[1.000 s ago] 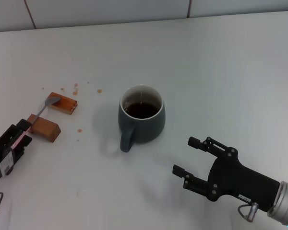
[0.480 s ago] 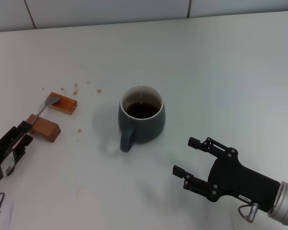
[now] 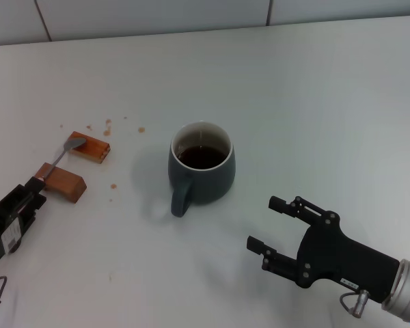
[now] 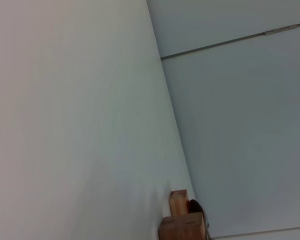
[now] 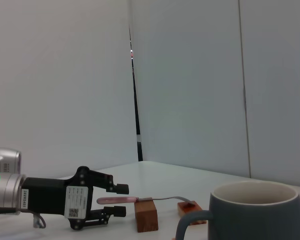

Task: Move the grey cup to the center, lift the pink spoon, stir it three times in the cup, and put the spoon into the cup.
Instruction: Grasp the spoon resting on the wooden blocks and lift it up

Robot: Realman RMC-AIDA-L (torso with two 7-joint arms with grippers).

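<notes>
Since the earlier head views, the left gripper (image 3: 29,193) had sunk slightly and narrowed the gap between its fingers, staying by the nearer wooden block (image 3: 63,182); the right gripper (image 3: 268,222), the cup and the spoon had not shifted.

Nearest the robot, the right gripper hovered low over the white table (image 3: 314,102), its forearm entering from the lower right corner. Its fingers were spread apart and grasped nothing, pointing toward the grey cup (image 3: 201,171), which stood near but clear of them.

The left gripper sat at the left edge, its arm running off the lower left corner. In the right wrist view its fingers (image 5: 121,189) stood parted on either side of the handle end of the pink spoon (image 5: 117,200); whether they touched the handle could not be told.

The cup stood upright near the middle of the table, holding dark liquid, its handle turned toward the robot. The spoon lay across two wooden blocks, its metal bowl resting on the farther block (image 3: 91,147). Small brown specks (image 3: 108,125) dotted the surface beyond the blocks.

Bare table lay open right of the cup and behind it up to the tiled wall (image 3: 157,14).
</notes>
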